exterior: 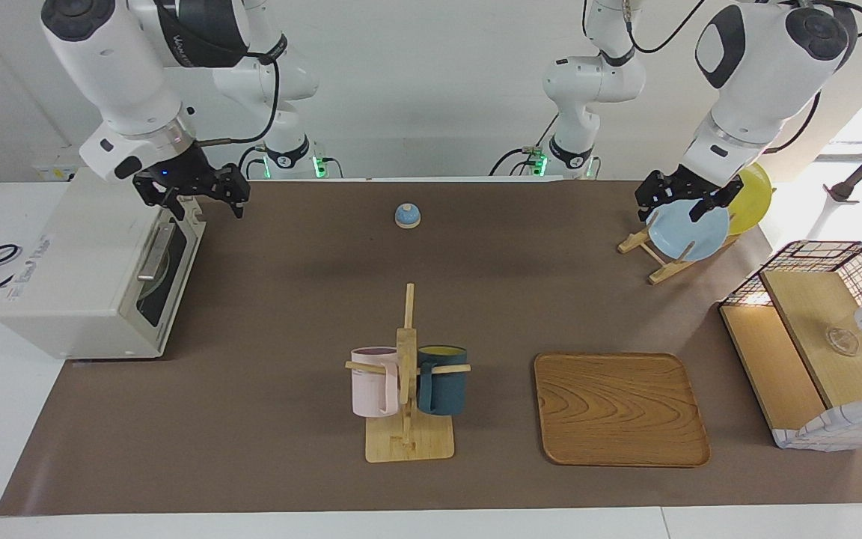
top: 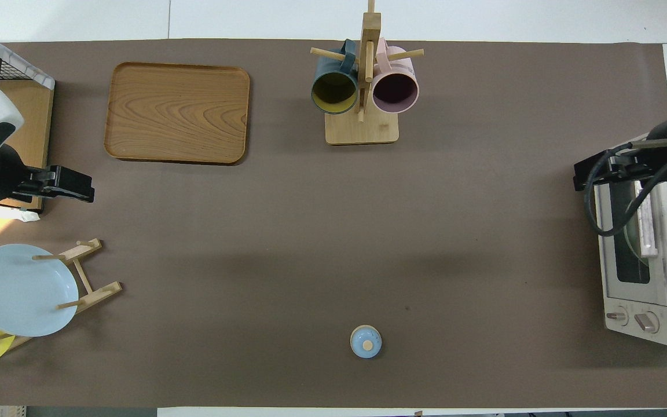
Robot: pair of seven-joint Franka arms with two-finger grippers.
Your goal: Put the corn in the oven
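From across the table, the oven [exterior: 94,277] sits at the right arm's end, door closed; the right gripper [exterior: 203,201] hangs over its handle, fingers spread. The left gripper [exterior: 679,203] hangs beside the plate rack [exterior: 655,258], fingers apart. From overhead, the corn shows nowhere.

Glossy-grained wooden tray [exterior: 620,408], matt brown tablecloth [exterior: 289,299]

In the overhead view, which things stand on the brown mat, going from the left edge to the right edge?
Blue plate in its rack → wooden tray → mug stand with two mugs → small blue bell → oven.
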